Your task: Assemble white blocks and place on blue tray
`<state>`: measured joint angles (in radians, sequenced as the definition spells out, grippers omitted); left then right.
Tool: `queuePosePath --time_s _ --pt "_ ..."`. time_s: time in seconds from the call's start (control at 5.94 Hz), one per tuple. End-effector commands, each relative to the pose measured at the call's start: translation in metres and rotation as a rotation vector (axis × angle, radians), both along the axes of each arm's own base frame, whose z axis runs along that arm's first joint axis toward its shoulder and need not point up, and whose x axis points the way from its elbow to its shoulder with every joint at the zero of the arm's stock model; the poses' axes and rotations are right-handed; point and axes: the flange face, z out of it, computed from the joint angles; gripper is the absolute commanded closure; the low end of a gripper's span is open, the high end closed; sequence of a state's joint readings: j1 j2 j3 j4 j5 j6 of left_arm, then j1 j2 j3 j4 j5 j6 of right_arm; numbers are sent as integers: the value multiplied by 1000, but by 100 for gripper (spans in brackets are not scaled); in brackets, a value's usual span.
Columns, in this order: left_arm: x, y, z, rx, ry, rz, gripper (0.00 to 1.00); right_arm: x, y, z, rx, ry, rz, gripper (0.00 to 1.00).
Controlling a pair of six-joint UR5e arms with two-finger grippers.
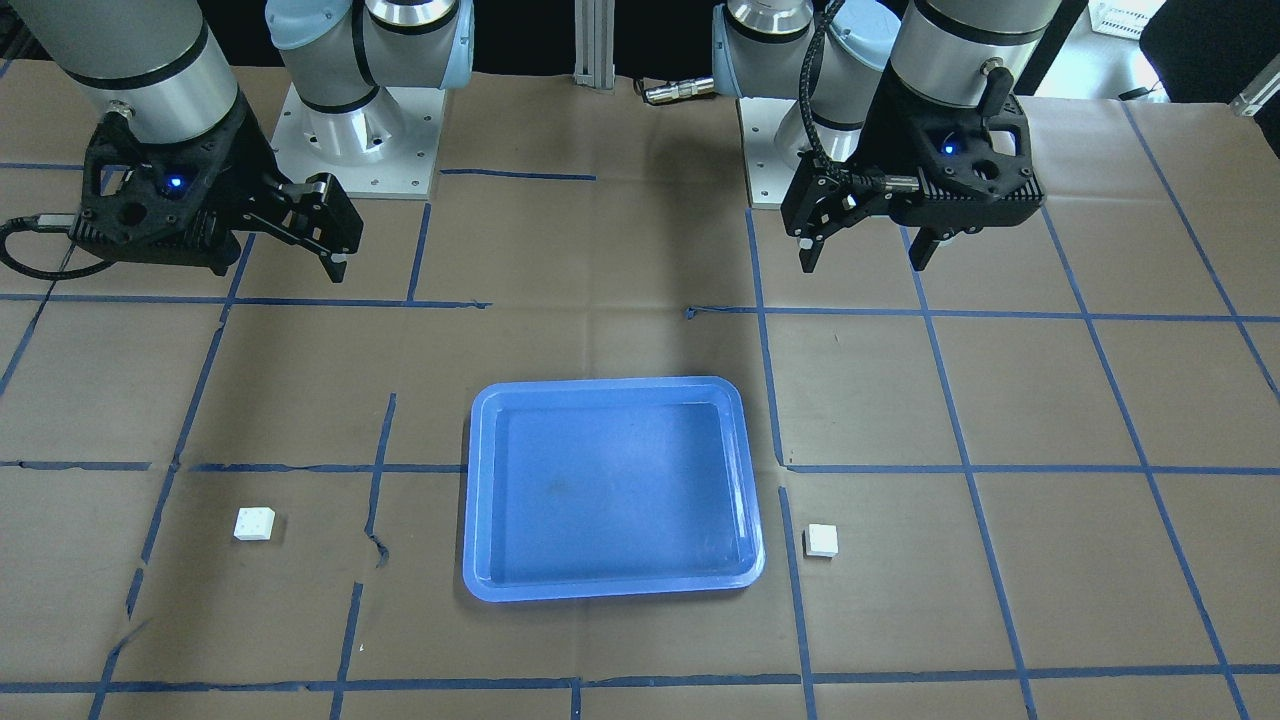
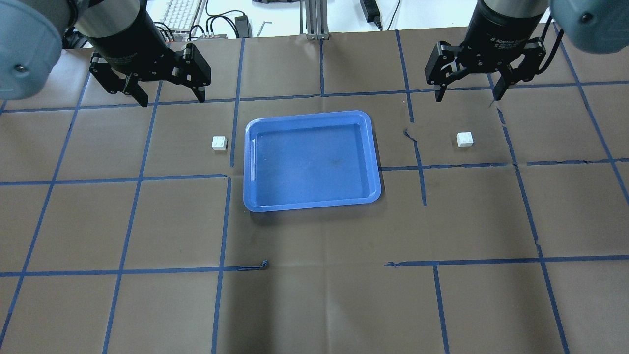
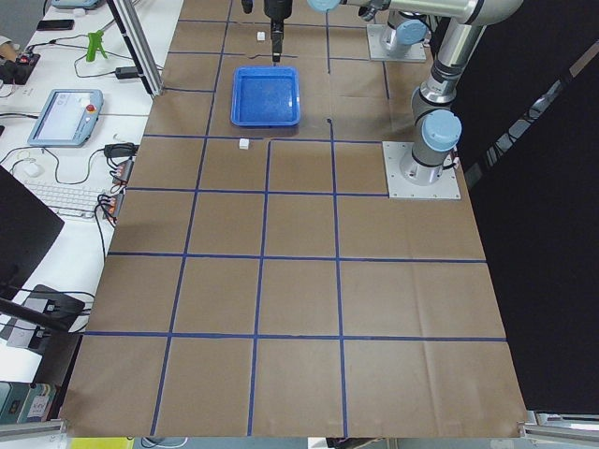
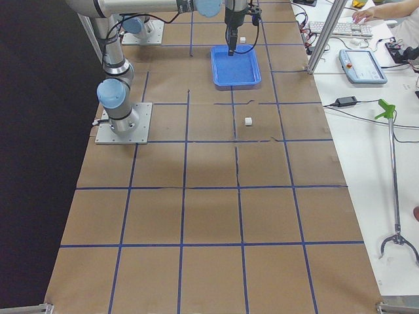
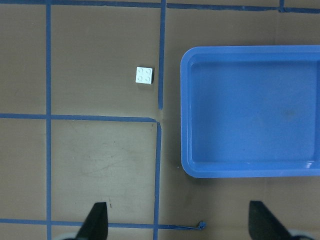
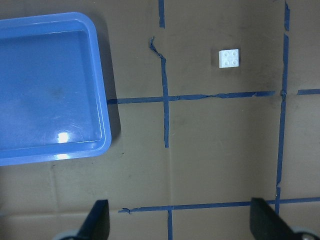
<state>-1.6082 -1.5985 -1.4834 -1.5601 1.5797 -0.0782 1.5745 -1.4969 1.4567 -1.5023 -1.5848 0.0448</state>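
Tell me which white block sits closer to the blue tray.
The white block on the robot's left, just off the blue tray. The other block, on the right, lies well clear, past a tape line.

blue tray (image 4: 236, 67) lying far on worktop (image 4: 209, 216) | one white block (image 4: 248, 121) resting nearer than tray, well apart | second white block (image 4: 243, 40) just beyond tray's far edge | dark pincer (image 4: 230, 50) hanging above tray's far end, opening unreadable | arm base (image 4: 123, 121) bolted at left
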Motion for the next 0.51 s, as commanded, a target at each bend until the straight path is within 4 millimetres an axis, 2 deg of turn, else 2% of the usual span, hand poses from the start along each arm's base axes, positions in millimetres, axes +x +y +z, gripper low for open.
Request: queuePosePath --time_s 0.0,0.34 --pt "0 1 1 -2 0 -1 1 1 -1 3 -7 1 0 0" --pt "0 1 1 -2 0 -1 0 1 -2 -2 10 7 5 0"
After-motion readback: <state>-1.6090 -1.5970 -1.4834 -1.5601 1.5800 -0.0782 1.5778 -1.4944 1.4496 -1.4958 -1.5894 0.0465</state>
